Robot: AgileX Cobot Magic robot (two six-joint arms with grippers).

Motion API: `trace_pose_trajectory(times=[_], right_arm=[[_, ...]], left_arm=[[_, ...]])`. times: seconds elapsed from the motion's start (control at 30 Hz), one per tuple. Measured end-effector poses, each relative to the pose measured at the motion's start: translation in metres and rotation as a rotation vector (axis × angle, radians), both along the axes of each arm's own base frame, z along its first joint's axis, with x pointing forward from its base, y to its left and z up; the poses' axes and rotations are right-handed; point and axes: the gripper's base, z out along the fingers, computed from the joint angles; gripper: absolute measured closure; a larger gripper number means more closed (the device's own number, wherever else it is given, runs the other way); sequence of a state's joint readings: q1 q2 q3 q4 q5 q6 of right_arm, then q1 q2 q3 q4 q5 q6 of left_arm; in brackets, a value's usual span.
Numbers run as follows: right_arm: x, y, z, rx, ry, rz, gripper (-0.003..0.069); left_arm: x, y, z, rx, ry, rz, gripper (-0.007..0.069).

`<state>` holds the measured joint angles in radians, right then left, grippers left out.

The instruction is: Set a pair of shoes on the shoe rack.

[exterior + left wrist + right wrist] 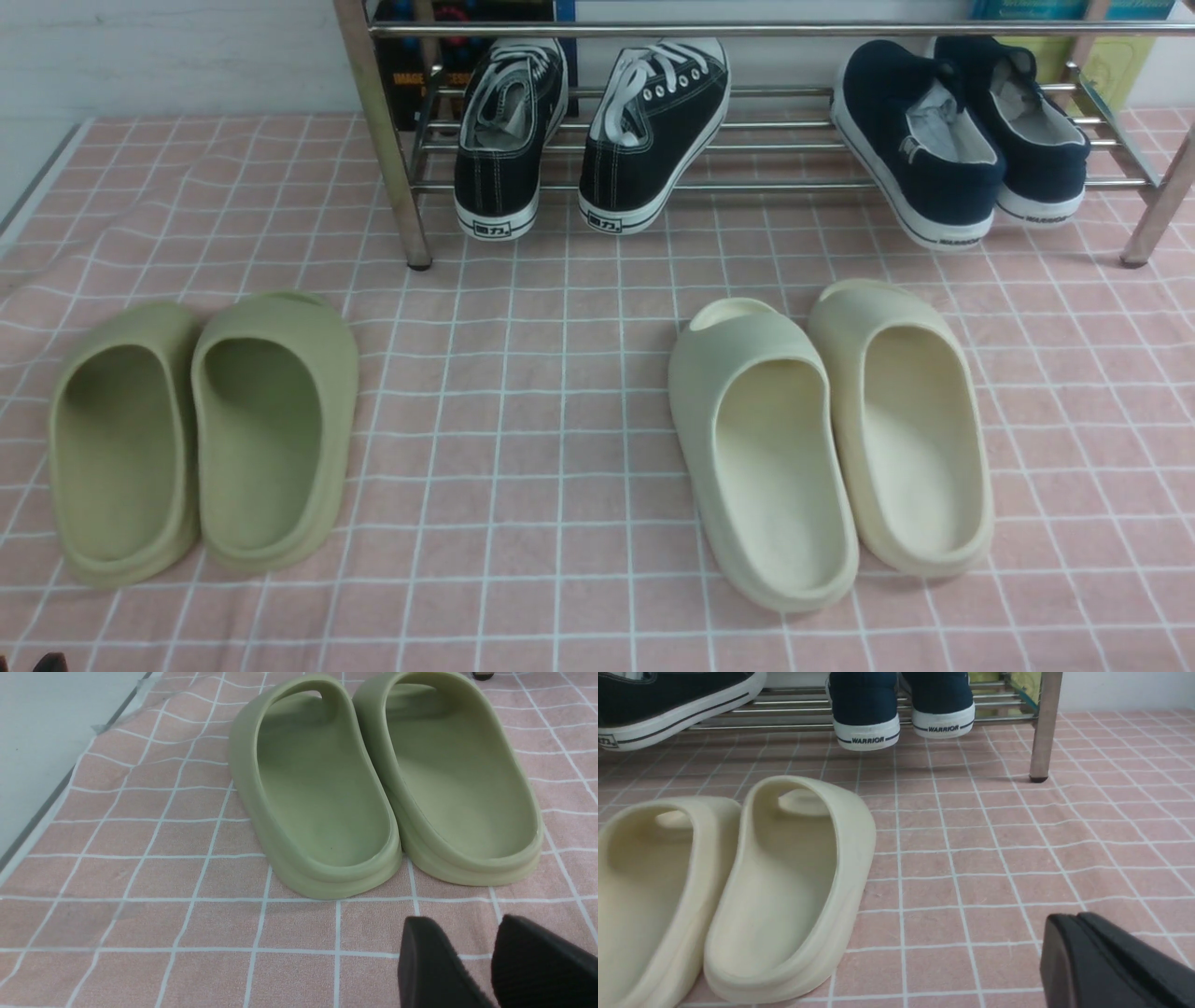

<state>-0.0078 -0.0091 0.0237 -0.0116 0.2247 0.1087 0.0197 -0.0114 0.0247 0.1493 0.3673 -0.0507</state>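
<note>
Your left jaws [472, 961] are standing slightly apart, gripping nothing, hovering low over the tabletop [140, 924]; the green slides [383, 788] are lying just ahead of them. Your right jaws [1106, 961] are showing pressed together, empty, with the cream slides [738, 891] lying ahead and to one side. The navy shoes [962, 140] are sitting on the rack [383, 140], well beyond both jaws, at its right end, heels overhanging the front bar. The black sneakers [588, 131] are sitting on the rack's left part.
</note>
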Motion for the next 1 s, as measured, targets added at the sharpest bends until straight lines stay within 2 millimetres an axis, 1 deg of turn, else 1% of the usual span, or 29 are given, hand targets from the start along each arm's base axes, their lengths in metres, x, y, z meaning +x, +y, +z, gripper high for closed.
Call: trace_pose_trajectory(times=[0.23, 0.4, 1.0], right_arm=[[-0.0017, -0.0001, -0.0085, -0.014, 0.095, 0.006, 0.0678], [-0.0026, -0.0007, -0.0100, -0.029, 0.126, 0.003, 0.0678], [-0.0030, -0.0040, -0.0098, -0.059, 0.131, -0.044, 0.0678]], left_arm=[[0.0000, 0.0000, 0.0000, 0.000, 0.000, 0.000, 0.0385], [0.0000, 0.0000, 0.0000, 0.000, 0.000, 0.000, 0.0385], [0.0000, 0.0000, 0.0000, 0.000, 0.000, 0.000, 0.0385]])
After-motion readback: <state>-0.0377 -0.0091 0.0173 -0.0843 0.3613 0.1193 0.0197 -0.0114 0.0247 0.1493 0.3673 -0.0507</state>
